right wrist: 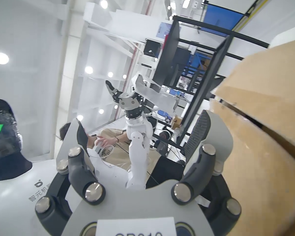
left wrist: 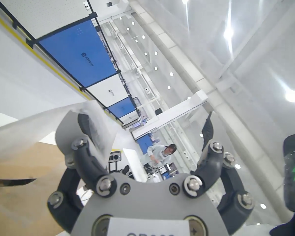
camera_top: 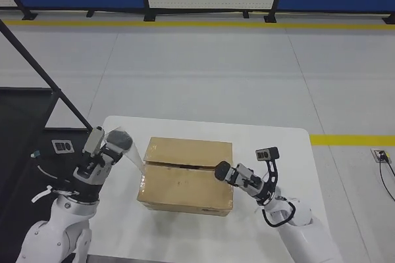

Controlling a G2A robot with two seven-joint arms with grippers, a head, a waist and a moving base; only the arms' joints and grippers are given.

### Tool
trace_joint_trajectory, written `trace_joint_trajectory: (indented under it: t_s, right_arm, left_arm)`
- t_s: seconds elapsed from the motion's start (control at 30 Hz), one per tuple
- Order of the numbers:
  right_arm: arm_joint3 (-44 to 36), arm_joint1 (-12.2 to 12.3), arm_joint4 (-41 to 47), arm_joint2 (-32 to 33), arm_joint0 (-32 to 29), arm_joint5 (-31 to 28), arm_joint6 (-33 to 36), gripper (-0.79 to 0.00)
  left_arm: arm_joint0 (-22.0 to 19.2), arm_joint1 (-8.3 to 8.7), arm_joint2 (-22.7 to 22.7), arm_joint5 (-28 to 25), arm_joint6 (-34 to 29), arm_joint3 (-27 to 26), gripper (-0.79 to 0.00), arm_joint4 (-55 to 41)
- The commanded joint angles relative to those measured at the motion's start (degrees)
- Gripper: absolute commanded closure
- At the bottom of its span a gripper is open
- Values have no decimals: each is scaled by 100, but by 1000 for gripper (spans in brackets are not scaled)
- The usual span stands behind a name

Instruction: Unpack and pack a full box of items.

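The box [camera_top: 186, 176] is matt brown cardboard. At its 9 o'clock edge is a thin, translucent plastic strip [camera_top: 135, 155]. The worktop [camera_top: 283, 151] is smooth and white.

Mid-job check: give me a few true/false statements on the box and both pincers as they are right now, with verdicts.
1. The box has its flaps folded down. True.
2. The left pincer is shut. False: its fingers stand apart.
3. A clear strip runs from the left pincer to the box. True.
4. The right pincer grips an item. False: it is open and empty, beside the box.
5. The box stands on the floor. False: it is on the white table.
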Motion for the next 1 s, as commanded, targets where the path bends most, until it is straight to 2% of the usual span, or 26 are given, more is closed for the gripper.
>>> trace_joint_trajectory:
  t_s: [0.0,0.07,0.13,0.37,0.47,0.57,0.63,0.7,0.97]
  right_arm:
    - [89,-36,200,-85,26,-20,-62,-785]
    - [89,-36,200,-85,26,-20,-62,-785]
    - [89,-36,200,-85,26,-20,-62,-785]
    - [75,-36,111,-108,-3,38,-96,-785]
    - [0,-68,-187,-287,24,489,-350,-785]
    - [16,-133,-28,-556,211,1133,-212,-785]
    - [55,-172,-214,-640,312,850,-270,-785]
    - [74,-189,-792,-602,281,-7,-621,-785]
    - [74,-189,-792,-602,281,-7,-621,-785]
  left_arm:
    - [-124,-27,141,185,129,-36,-785,-448]
    - [-263,-57,294,432,292,-49,-785,-819]
    - [-381,-69,402,575,366,-60,-785,-773]
    - [-381,-69,402,575,366,-60,-785,-773]
    - [-344,-85,515,550,347,-179,-785,-808]
    - [-445,-119,718,467,508,-245,-785,-781]
    - [-536,-151,899,421,701,-247,-785,-765]
    - [-628,-182,1062,420,917,-223,-785,-687]
    - [-851,-285,1448,504,1636,-84,-785,-336]
